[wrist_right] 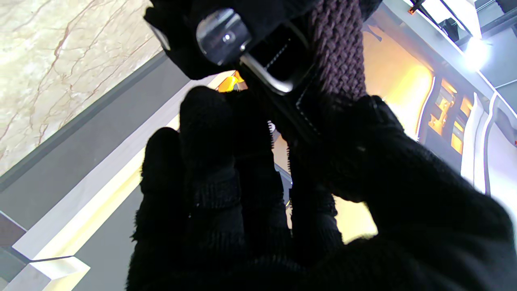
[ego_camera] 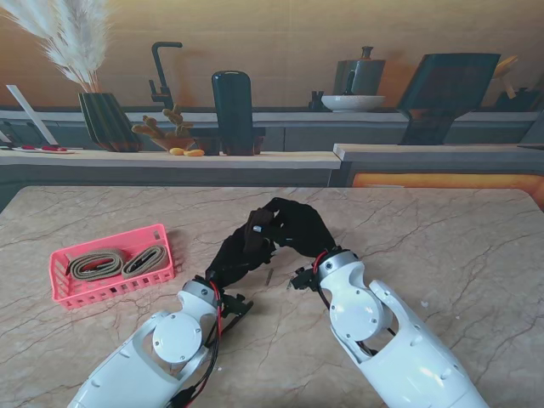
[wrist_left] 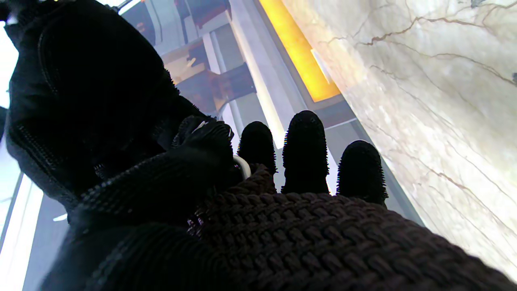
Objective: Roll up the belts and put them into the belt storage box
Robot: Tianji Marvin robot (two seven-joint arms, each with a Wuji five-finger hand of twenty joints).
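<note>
Belts already rolled, two pale coils (ego_camera: 117, 263), are seen lying side by side in the pink belt storage box (ego_camera: 64, 293) at the left of the table (ego_camera: 476, 255), so that part of the task is judged done. One more belt, a dark braided belt (wrist_left: 323, 238), is held off the table near its middle, between both gloved hands, and its rolling is judged to be under way and not finished; how much of it is coiled cannot be told, since dark gloves and dark webbing merge in the stand view.

The left hand (ego_camera: 242, 251) is closed around the braided webbing, three fingertips (wrist_left: 305, 149) showing past it in the left wrist view. Just to its right, the right hand (ego_camera: 297, 225) is clamped on the buckle end, where a metal buckle (wrist_right: 266, 79) and a round stud are seen above its curled fingers (wrist_right: 206, 161).

Left to do, by this reading: the coil to be completed, carried left and set into the box, where free space appears to remain farther from the robot than the two coils.

Open marble lies between the hands and the box, with nothing in that path. The box's raised wall must be cleared on entry. At the right, the table is bare out to its edge; the far edge meets a counter with vases (ego_camera: 231, 110).
</note>
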